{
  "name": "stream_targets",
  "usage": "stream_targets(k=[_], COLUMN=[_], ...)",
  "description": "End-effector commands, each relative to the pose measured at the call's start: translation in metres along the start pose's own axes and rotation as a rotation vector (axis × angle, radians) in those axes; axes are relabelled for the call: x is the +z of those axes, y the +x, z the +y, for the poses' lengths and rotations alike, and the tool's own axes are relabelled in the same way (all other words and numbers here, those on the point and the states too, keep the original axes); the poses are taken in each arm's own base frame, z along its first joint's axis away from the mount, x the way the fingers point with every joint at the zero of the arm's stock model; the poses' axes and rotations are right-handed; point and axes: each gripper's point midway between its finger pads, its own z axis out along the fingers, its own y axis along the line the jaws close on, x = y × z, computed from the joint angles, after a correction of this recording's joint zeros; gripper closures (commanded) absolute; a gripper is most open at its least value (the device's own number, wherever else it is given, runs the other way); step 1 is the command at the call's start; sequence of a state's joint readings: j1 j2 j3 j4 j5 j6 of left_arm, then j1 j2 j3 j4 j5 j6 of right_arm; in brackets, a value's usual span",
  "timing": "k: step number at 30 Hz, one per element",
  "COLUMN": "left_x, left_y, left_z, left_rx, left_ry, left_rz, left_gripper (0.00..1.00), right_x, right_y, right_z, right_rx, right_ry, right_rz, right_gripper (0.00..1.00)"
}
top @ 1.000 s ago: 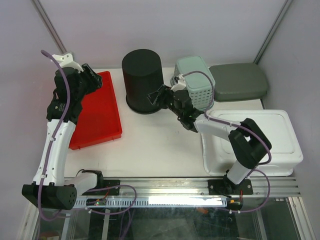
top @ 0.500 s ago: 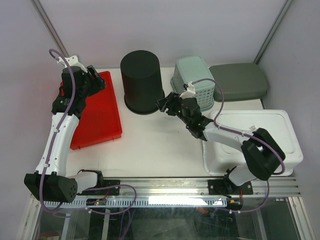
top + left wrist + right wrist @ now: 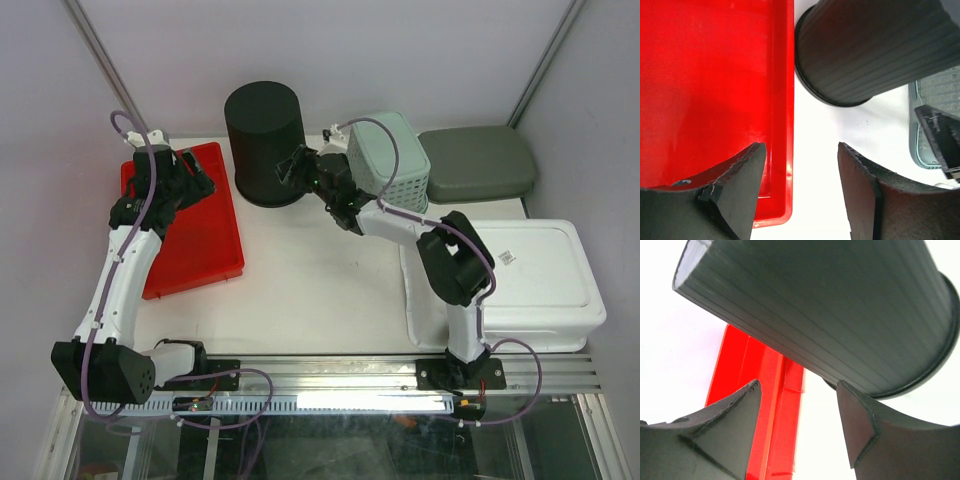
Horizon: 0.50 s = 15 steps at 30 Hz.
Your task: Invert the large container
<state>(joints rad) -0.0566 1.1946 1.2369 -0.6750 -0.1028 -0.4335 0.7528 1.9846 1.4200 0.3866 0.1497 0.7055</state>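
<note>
The large container (image 3: 263, 140), black and ribbed, stands near the far edge of the bench (image 3: 320, 285), a little left of the middle, with its wide rimmed end down on the surface and its narrower end up; from above that upper end looks closed. My right hand (image 3: 291, 168) is stretched out to the container's right side, well above the rim, with its fingers spread wide and nothing between them. In the right wrist view the ribbed wall (image 3: 830, 310) fills the space just beyond my fingertips, but I cannot tell whether they touch it. My left hand (image 3: 188, 178) hangs over the far end of the red tray (image 3: 200, 245), which lies along the left edge of the bench just beside the container. It is wide open too and holds nothing; in the left wrist view the gap between its fingers frames the tray's right rim (image 3: 788, 100) and bare bench. A pale green basket (image 3: 395, 160) sits bottom up at the far edge, right of the container, behind my right arm.
</note>
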Motion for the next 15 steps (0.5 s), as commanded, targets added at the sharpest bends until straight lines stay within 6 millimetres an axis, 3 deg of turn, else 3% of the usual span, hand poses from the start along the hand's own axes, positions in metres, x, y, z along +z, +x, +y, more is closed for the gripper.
stream_targets(k=[1,6,8,15], left_x=[0.008,0.032,0.039,0.07], left_y=[0.003,0.028,0.039,0.082], left_z=[-0.001,0.005,0.008,0.011], left_rx=[-0.04,-0.022,-0.006,0.035], left_ry=[0.009,-0.034,-0.072,-0.149], left_rz=[0.012,0.079,0.09,0.143], left_gripper=[0.39,0.33,0.28,0.21], right_x=[-0.025,-0.086,-0.115,-0.196], right_y=[-0.039,-0.029,-0.034,-0.038], right_z=[0.017,0.006,0.003,-0.041], right_rx=[-0.012,-0.028,-0.041,-0.131], right_ry=[-0.066,-0.067,-0.059,0.093], right_rz=[-0.043,0.006,0.001,-0.013], right_gripper=[0.35,0.34,0.34,0.32])
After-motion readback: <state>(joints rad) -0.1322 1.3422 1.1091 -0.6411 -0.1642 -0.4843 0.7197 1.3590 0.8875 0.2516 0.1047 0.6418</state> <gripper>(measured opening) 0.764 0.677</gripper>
